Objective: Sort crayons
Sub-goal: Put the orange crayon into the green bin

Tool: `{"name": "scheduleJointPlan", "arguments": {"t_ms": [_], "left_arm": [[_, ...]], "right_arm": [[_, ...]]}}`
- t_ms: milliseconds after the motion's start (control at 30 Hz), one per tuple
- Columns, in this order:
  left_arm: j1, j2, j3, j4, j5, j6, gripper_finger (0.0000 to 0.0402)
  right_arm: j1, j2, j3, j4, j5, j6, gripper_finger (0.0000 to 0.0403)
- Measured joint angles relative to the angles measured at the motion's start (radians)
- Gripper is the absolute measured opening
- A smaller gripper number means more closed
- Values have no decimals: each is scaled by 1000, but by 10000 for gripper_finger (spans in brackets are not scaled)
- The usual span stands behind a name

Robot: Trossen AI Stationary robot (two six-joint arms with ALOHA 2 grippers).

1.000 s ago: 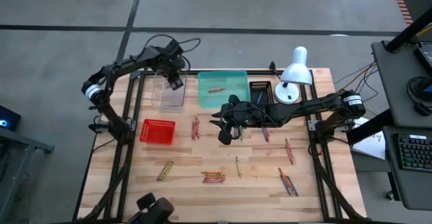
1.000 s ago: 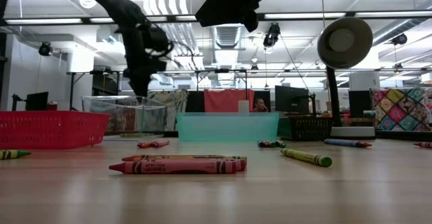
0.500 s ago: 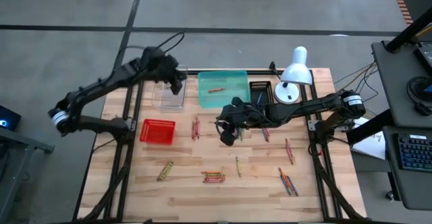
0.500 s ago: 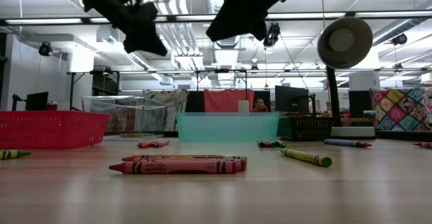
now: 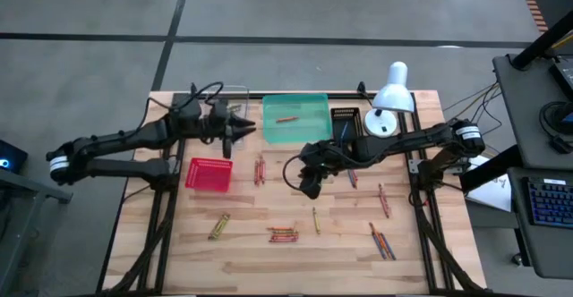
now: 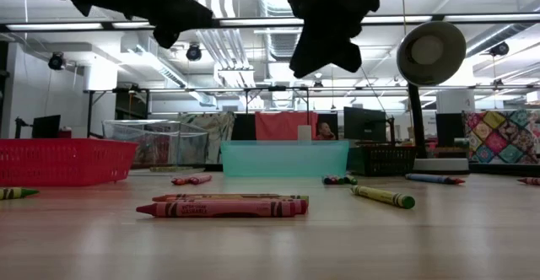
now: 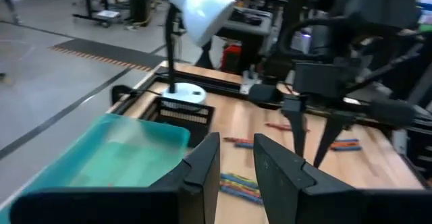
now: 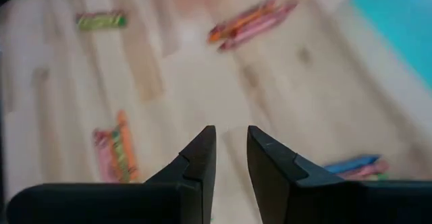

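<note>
Crayons lie scattered on the wooden table: a red group (image 5: 260,167), a red and orange group (image 5: 283,234) (image 6: 224,205), a yellow-green one (image 5: 219,225), a green one (image 5: 315,218) and several at the right (image 5: 380,241). One crayon (image 5: 286,118) lies in the teal tray (image 5: 309,100). My left gripper (image 5: 243,127) (image 7: 236,163) hangs level between the clear bin and the teal tray, slightly open and empty. My right gripper (image 5: 309,188) (image 8: 231,153) hovers above the table's middle, pointing down, slightly open and empty, over bare wood between crayon groups.
A red mesh basket (image 5: 209,173) stands at the left and a clear bin (image 5: 224,136) behind it, partly under my left arm. A black basket (image 5: 345,118) and a white desk lamp (image 5: 391,96) stand at the far right. Bare wood lies along the near edge.
My left gripper has risen out of the clear bin, tipped from pointing down to level, and swung toward the teal tray. My right gripper has come down and a little toward the table's near edge. No crayon has moved.
</note>
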State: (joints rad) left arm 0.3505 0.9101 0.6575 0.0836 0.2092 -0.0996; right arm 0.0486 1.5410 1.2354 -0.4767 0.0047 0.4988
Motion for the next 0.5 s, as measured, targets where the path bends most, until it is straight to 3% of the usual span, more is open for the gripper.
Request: {"name": "scheduleJointPlan", "arguments": {"t_ms": [167,367,500], "left_arm": [[-67,11,-15,29,0,0,73],[-140,32,-19,48,-1,9,73],[-220,60,-13,50,-77,21,70]], "right_arm": [[5,0,0,0,-92,-33,70],[37,0,0,-81,-122,-21,72],[74,0,0,-185,-122,29,68]]}}
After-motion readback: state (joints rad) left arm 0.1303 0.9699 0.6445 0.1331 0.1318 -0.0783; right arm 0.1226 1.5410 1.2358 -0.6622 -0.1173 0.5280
